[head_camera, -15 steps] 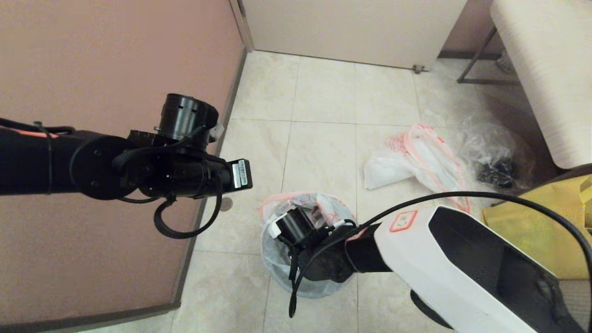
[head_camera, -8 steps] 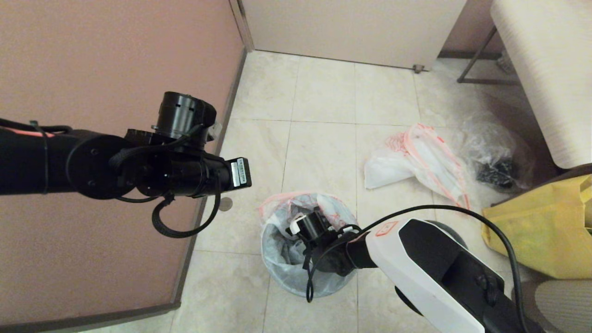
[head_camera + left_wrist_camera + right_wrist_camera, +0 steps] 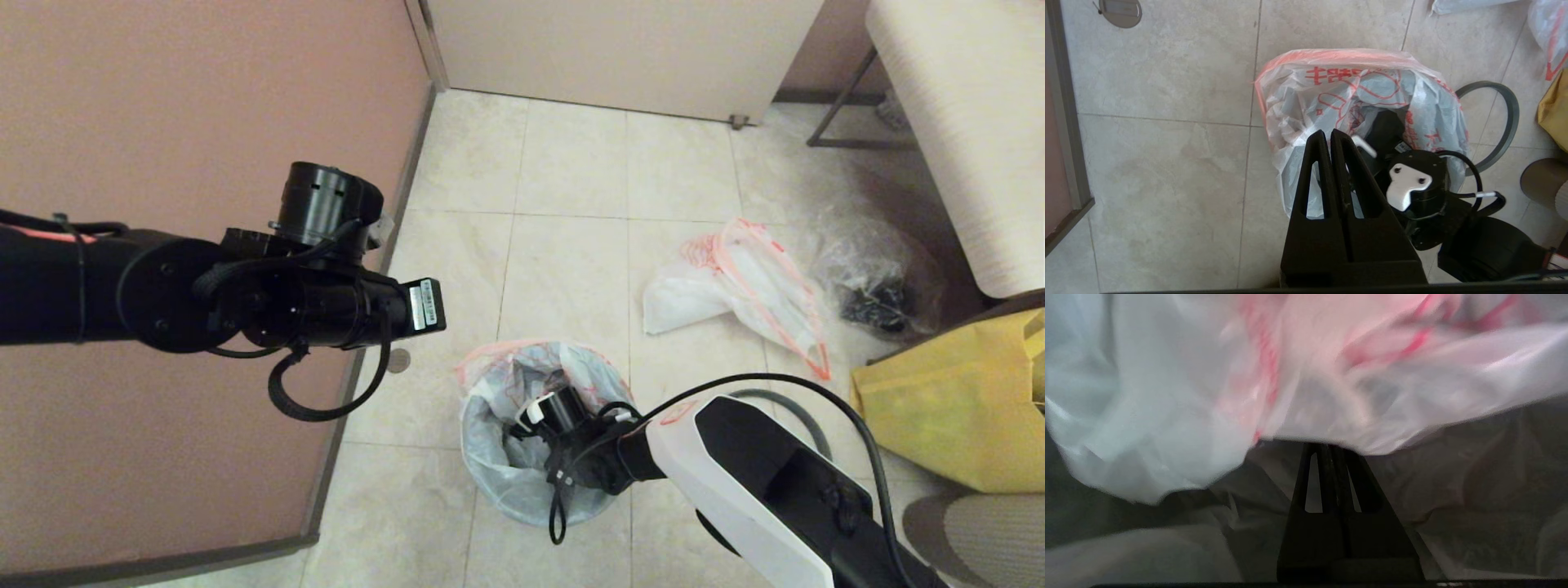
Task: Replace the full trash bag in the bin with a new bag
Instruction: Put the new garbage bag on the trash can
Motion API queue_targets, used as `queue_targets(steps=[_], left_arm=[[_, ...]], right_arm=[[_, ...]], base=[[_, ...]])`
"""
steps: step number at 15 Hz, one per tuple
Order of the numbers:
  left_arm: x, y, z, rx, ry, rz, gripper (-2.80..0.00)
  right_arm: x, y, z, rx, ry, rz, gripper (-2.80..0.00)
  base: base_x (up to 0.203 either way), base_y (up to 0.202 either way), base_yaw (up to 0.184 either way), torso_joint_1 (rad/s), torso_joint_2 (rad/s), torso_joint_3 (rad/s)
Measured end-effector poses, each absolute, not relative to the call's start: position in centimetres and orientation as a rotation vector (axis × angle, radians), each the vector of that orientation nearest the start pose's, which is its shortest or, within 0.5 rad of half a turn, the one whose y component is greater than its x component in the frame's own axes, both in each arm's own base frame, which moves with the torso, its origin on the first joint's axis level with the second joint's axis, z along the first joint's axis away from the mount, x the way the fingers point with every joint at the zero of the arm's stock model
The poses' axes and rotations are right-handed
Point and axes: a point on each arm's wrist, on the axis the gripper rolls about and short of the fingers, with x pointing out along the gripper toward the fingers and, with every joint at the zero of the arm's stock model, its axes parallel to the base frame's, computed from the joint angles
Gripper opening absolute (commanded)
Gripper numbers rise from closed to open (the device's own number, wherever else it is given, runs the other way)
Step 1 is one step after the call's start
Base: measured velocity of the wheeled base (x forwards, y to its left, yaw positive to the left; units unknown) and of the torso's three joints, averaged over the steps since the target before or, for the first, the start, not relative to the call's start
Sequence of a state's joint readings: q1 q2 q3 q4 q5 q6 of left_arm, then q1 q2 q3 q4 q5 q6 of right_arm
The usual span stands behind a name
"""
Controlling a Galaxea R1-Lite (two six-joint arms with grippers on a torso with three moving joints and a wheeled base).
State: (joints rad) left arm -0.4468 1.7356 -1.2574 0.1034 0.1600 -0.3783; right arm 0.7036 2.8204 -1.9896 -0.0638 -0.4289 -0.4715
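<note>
Right gripper (image 3: 1327, 451) was down inside the bin (image 3: 510, 482), arm reaching in from the robot's right. Its fingers (image 3: 1306, 486) were pressed together, with the tips tucked under a fold of the new bag (image 3: 1339, 81). Can't tell if any film was pinched between them. The new bag lined the bin, its orange edge and lettered top draped over the outside, loose and crumpled on the far side. The grey hoop (image 3: 1511, 114) lay flat on the floor (image 3: 571, 204) just beside the bin, on the robot's right, not on the rim. Left gripper (image 3: 1330, 136) hung above and to the left of the bin, fingers clenched and holding nothing. The full trash bag (image 3: 735, 286) lay on the floor beyond the bin to the right, next to a clear crinkled bag (image 3: 873, 278), with a yellow bag (image 3: 947, 408) nearer the robot.
</note>
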Motion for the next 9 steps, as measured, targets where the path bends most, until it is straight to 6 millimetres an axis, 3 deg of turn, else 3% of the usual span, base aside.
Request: queue_targets(steps=[6,9], left_arm=[[29.4,-13.7,22.7,-0.191,0.597,-0.170,-2.80],[29.3,-13.7,23.0,-0.191,0.587,-0.174,-2.80]], right_arm=[[41.1,33.4,-6.3,-0.901,0.593,0.424,-2.80],[39.6,35.3,-3.3,-0.834,0.548,0.442,-2.80]], base=[[0.000,0.000,0.000,0.000,0.00,0.000],[0.000,0.000,0.000,0.000,0.00,0.000]])
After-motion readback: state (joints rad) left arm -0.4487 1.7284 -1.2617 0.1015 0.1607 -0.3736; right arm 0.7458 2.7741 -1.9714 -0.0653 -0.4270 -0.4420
